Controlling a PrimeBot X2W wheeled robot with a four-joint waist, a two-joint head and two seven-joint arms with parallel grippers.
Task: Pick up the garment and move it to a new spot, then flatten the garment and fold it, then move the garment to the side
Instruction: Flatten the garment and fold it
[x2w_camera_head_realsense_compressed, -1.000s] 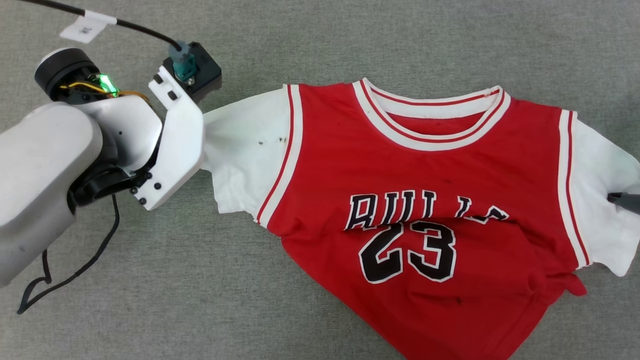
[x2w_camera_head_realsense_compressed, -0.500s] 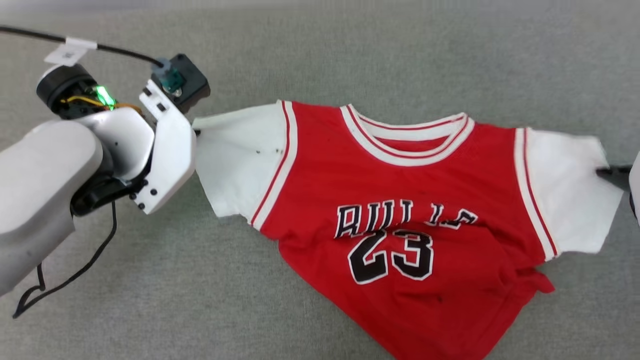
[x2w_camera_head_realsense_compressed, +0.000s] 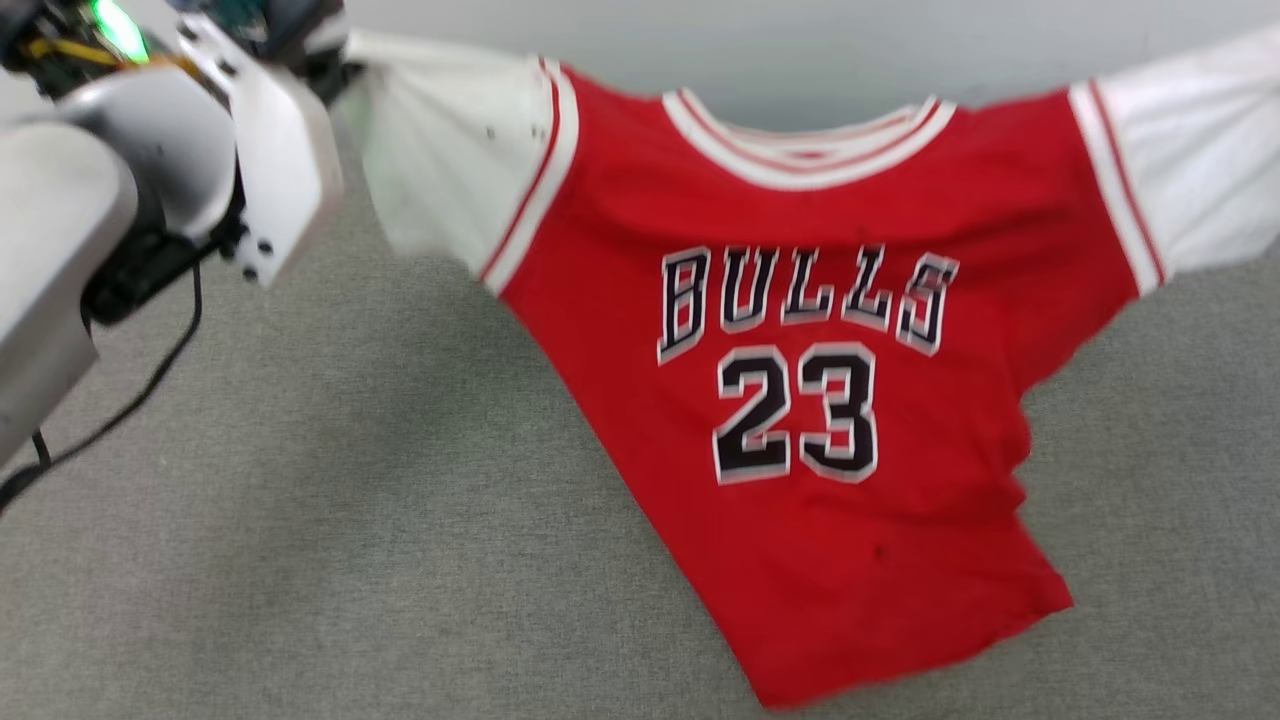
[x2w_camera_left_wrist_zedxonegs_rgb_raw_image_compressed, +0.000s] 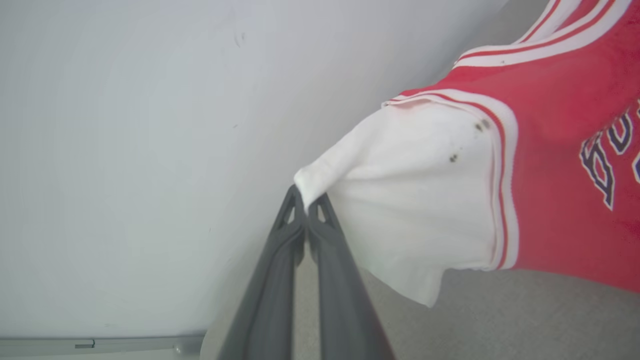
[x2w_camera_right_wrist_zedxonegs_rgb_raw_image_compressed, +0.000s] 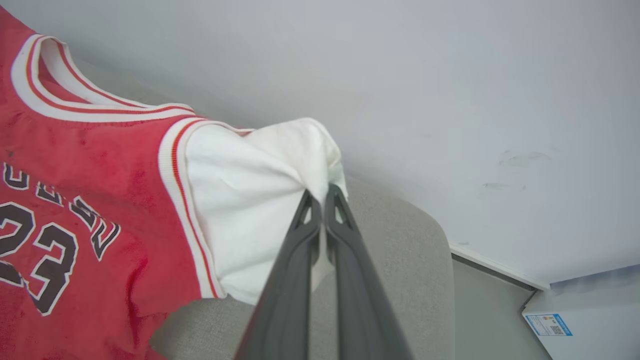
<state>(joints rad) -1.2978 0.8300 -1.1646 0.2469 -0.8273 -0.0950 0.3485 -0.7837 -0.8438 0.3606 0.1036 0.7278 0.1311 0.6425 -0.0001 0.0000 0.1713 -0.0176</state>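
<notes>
The garment (x2w_camera_head_realsense_compressed: 800, 330), a red jersey with white sleeves and black "BULLS 23", hangs spread by both sleeves above the grey surface, its hem drooping low. In the left wrist view my left gripper (x2w_camera_left_wrist_zedxonegs_rgb_raw_image_compressed: 306, 202) is shut on the tip of one white sleeve (x2w_camera_left_wrist_zedxonegs_rgb_raw_image_compressed: 410, 200). In the right wrist view my right gripper (x2w_camera_right_wrist_zedxonegs_rgb_raw_image_compressed: 322, 197) is shut on the other white sleeve (x2w_camera_right_wrist_zedxonegs_rgb_raw_image_compressed: 250, 200). The head view has my left arm (x2w_camera_head_realsense_compressed: 150, 190) at the upper left, beside the sleeve (x2w_camera_head_realsense_compressed: 450, 150); its dark fingers are in view there.
The grey fabric surface (x2w_camera_head_realsense_compressed: 330, 560) lies under the garment. A pale wall (x2w_camera_left_wrist_zedxonegs_rgb_raw_image_compressed: 125, 150) stands behind it. The surface's rounded corner (x2w_camera_right_wrist_zedxonegs_rgb_raw_image_compressed: 425, 260) sits near a white box with a blue label (x2w_camera_right_wrist_zedxonegs_rgb_raw_image_compressed: 585, 315). A black cable (x2w_camera_head_realsense_compressed: 120, 410) trails from my left arm.
The right gripper has closed on the sleeve. Both arms have lifted the garment off the surface, so it now hangs stretched and the lettering has unfolded. The head view has tilted up.
</notes>
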